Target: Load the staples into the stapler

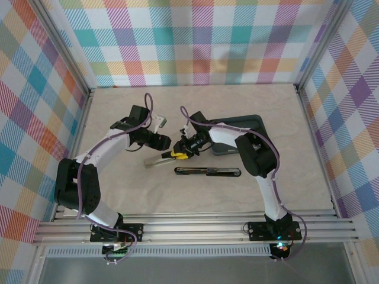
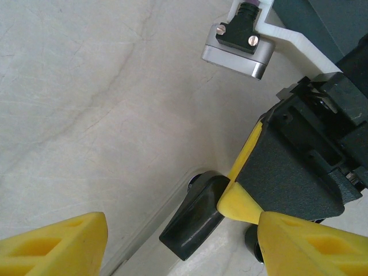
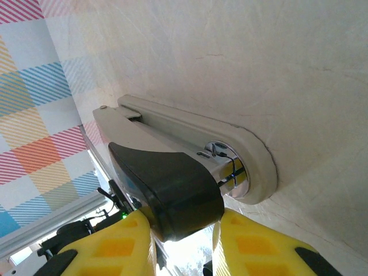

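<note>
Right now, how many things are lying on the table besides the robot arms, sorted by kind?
Staplers: 2, a light stapler and a black stapler
Trays: 1, a dark grey tray
Total: 3

Matt grey plastic stapler [image 3: 172, 123], glossy black cap [image 3: 167, 184], shiny metal spring [image 3: 230, 168]; smooth pale table [image 3: 259, 57].

one grey stapler [image 1: 155, 160], one black stapler [image 1: 207, 171], one tray [image 1: 254, 124]
</note>
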Motion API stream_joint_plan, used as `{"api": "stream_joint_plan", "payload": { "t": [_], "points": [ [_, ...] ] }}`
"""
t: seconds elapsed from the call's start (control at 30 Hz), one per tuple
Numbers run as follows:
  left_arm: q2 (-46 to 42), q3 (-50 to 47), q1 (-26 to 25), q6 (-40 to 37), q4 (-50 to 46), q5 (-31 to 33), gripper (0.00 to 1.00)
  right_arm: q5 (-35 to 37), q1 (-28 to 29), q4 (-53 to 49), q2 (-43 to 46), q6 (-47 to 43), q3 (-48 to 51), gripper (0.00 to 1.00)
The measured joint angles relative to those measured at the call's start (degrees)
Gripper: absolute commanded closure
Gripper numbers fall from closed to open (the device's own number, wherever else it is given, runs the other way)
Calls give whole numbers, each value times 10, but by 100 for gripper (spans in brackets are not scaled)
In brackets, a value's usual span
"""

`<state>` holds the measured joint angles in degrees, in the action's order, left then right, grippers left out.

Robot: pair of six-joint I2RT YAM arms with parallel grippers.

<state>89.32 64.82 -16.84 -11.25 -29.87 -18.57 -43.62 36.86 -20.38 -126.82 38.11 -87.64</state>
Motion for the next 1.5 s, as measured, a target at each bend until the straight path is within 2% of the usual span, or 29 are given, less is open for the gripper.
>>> {"api": "stream_joint_plan", "payload": {
  "t": [0.1, 0.27, 0.4, 0.63, 0.8, 1.1, 1.3, 1.5],
  "points": [
    [0, -3, -3, 1, 1, 0, 31, -1, 0, 2, 0, 0, 1, 71],
    [-1, -15, -14, -6, 6, -1, 33, -1, 1, 7, 2, -4, 1, 61],
    [-4, -22, -30, -38, 16, -9, 36, 28, 3, 2, 17, -11, 6, 50],
    [-21, -28, -59, -127, 33, -24, 39, 82, -3, -18, 87, -15, 41, 49],
    [-17, -27, -82, -185, 30, -32, 40, 98, -32, -16, 163, -15, 103, 49],
    [59, -11, -170, -335, -20, -10, 42, 101, -150, -16, 319, -17, 260, 51],
    [88, -8, -180, -407, -41, 14, 36, 100, -244, -42, 384, -39, 325, 50],
    [93, -8, -180, -444, -48, 28, 33, 96, -323, -90, 417, -72, 366, 49]
  ]
}}
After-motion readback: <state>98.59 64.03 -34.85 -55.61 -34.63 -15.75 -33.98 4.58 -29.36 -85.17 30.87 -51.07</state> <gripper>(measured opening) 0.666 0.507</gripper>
